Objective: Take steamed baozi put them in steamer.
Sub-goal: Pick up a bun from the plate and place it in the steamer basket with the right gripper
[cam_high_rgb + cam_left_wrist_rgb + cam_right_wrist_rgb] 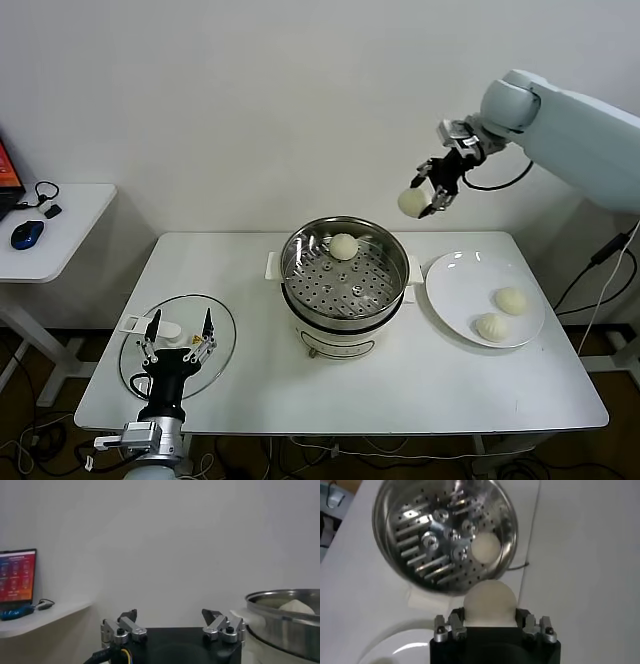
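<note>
You are carrying a baozi (411, 202) clamped in the right end effector (428, 196), high above the counter (250, 380) between plate (450, 290) and steamer (345, 300), while the left end effector (180, 338) is idling wide; releasing early risks missing the tray.

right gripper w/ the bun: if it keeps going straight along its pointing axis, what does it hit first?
The right gripper, shut on a baozi, points down and toward the steamer. Likely first contact is the steamer's near rim or the table just beside it; depth is unclear.
</note>
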Tool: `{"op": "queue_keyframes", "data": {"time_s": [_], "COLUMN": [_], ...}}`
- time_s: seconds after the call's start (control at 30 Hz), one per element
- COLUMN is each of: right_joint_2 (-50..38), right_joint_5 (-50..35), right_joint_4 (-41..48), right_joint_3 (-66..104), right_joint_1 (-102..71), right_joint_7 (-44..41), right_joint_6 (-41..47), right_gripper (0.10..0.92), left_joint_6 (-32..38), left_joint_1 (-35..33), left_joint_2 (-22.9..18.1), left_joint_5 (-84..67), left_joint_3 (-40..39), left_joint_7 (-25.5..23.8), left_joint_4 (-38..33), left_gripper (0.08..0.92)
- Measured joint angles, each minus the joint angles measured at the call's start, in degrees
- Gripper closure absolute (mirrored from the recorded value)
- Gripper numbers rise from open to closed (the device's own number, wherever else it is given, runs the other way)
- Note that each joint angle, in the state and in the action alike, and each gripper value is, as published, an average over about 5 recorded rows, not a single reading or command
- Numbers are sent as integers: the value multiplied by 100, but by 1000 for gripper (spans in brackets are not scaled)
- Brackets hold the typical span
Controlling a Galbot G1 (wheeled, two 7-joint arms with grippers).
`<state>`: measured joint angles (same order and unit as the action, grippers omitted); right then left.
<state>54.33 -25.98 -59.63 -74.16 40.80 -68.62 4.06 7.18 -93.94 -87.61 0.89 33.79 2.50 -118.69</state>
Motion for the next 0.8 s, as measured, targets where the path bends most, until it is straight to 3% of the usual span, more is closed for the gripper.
{"op": "queue_keyframes", "data": {"time_s": [0.8], "right_joint_2": [1598], "right_joint_5": [-367], "right_joint_4": [97], "right_joint_3": [-256], "right_joint_1": [-765], "right_joint_7": [406], "right_joint_6": [828], "right_gripper": [364], "left_joint_6": [-47], "left_joint_1": [74], "left_joint_2": [-54], "left_joint_5": [91], "left_joint_3": [-44], "left_joint_7": [79], "left_joint_4": [-105], "left_gripper": [177]}}
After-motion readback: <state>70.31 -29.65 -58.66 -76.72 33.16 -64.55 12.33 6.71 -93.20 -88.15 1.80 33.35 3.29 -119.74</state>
